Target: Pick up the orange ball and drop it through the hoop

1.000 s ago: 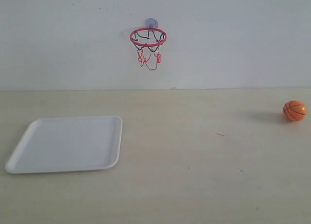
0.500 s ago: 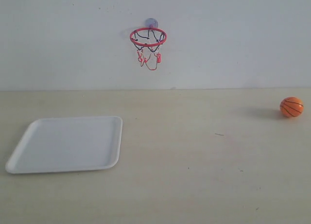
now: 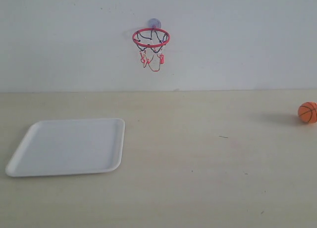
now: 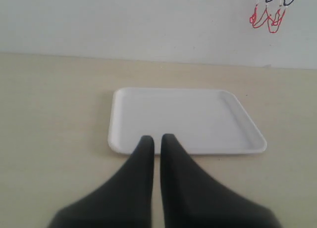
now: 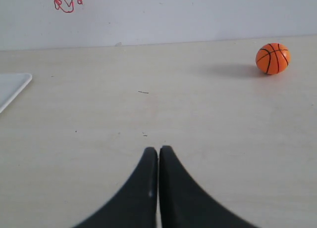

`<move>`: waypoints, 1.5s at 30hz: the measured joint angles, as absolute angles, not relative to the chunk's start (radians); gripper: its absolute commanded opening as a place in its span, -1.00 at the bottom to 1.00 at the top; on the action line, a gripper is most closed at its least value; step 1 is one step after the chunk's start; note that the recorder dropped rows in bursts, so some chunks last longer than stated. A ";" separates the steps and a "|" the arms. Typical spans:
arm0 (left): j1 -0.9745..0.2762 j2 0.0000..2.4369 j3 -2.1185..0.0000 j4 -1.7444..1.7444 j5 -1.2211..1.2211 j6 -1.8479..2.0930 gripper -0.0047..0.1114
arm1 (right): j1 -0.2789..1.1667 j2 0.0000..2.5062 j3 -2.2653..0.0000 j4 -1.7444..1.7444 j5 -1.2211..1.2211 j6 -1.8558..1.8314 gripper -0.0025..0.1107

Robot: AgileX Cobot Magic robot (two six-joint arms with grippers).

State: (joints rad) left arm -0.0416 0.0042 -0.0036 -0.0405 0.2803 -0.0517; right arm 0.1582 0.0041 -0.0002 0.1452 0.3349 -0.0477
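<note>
The orange ball [image 3: 308,112] lies on the table at the far right edge of the exterior view; the right wrist view shows it [image 5: 273,58] well ahead of and off to one side of my right gripper [image 5: 158,150], which is shut and holds nothing. The hoop [image 3: 151,38] hangs on the back wall by its bluish suction cup [image 3: 154,23], with its net [image 4: 270,16] also seen from the left wrist. My left gripper [image 4: 156,138] is shut and empty, its tips short of the near rim of the tray. Neither gripper shows in the exterior view.
A flat white tray [image 3: 69,146] lies on the left of the beige table [image 3: 198,168]; its corner [image 5: 12,87] also shows in the right wrist view. The white wall [image 3: 237,40] rises directly behind the table.
The ball has shifted on the table: slightly left and back, then to the right, now at the frame's right edge. Tray and hoop are unchanged.
</note>
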 measured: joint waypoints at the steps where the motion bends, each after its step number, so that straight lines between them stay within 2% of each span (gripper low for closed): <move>1: -0.042 0.004 -0.004 -0.041 0.280 -0.052 -0.85 | 0.158 0.004 0.000 0.145 0.335 -0.048 -0.96; 45: -0.042 0.004 -0.004 0.045 0.314 0.029 -0.85 | 0.158 0.004 0.000 0.145 0.335 -0.048 -0.96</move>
